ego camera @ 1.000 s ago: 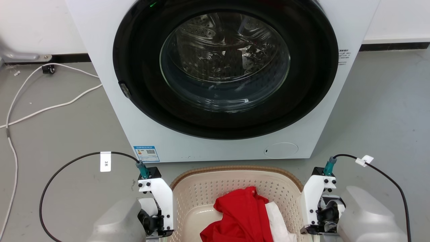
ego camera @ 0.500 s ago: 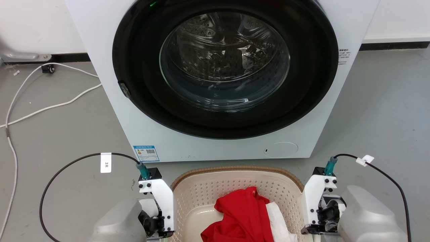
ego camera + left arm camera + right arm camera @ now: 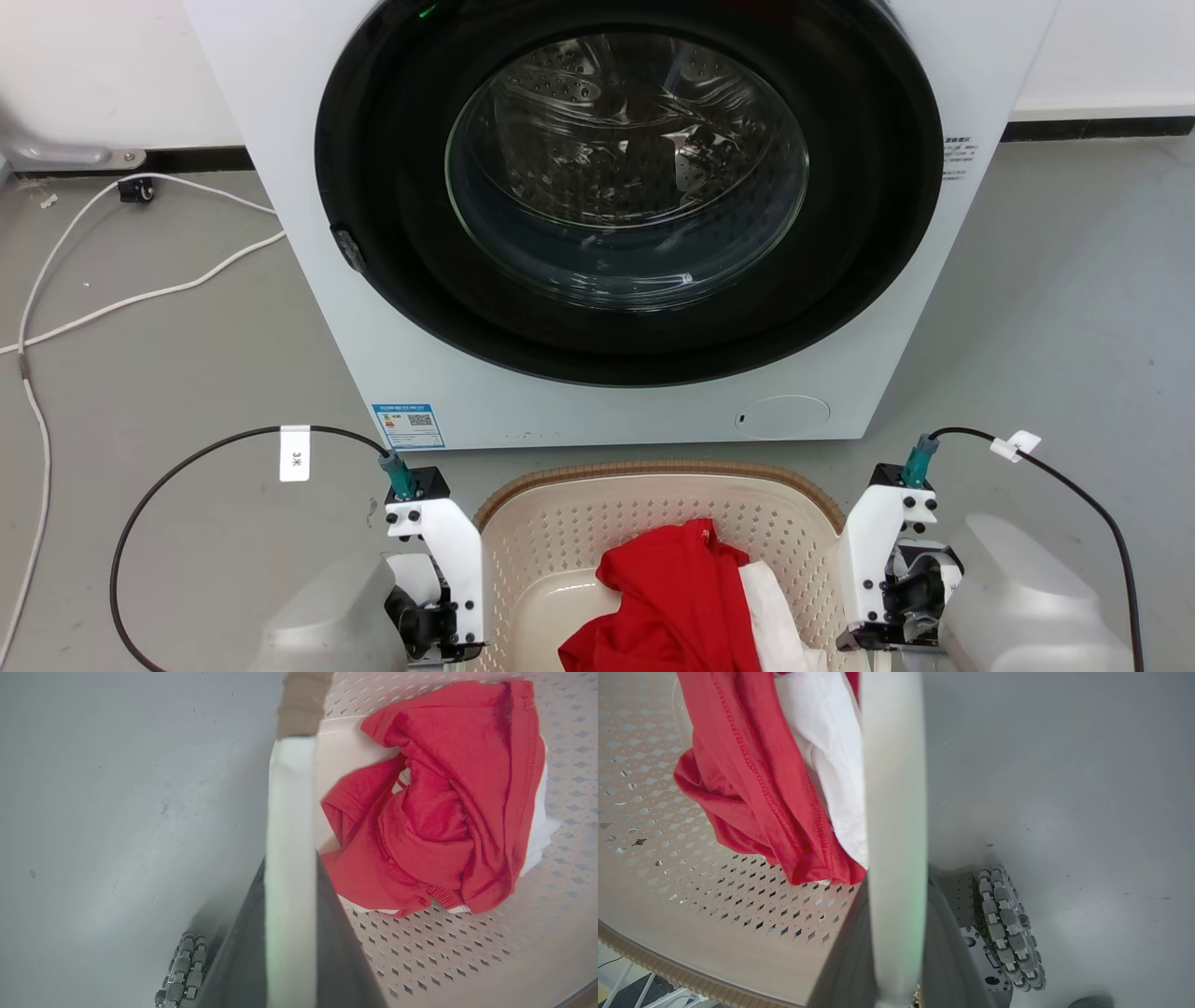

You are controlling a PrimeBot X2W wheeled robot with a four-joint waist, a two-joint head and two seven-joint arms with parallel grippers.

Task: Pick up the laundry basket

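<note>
The laundry basket [image 3: 597,523], cream with perforated walls and a brown braided rim, sits just in front of me with a red garment [image 3: 672,597] and a white cloth [image 3: 770,625] inside. In the left wrist view my left gripper [image 3: 289,872] is shut on the basket's white side handle [image 3: 289,802], one dark finger on each side. The right wrist view has my right gripper [image 3: 896,891] shut the same way on the other white handle [image 3: 894,788]. In the head view both wrists flank the basket and the fingertips are below the frame edge.
A white front-loading washer [image 3: 635,411] with its round dark door shut stands right behind the basket. White cables [image 3: 140,299] trail over the grey floor at the left. My base's roller wheels [image 3: 1008,928] are close under the basket's sides.
The head view has shifted by a few pixels. Both grippers and the basket keep their places.
</note>
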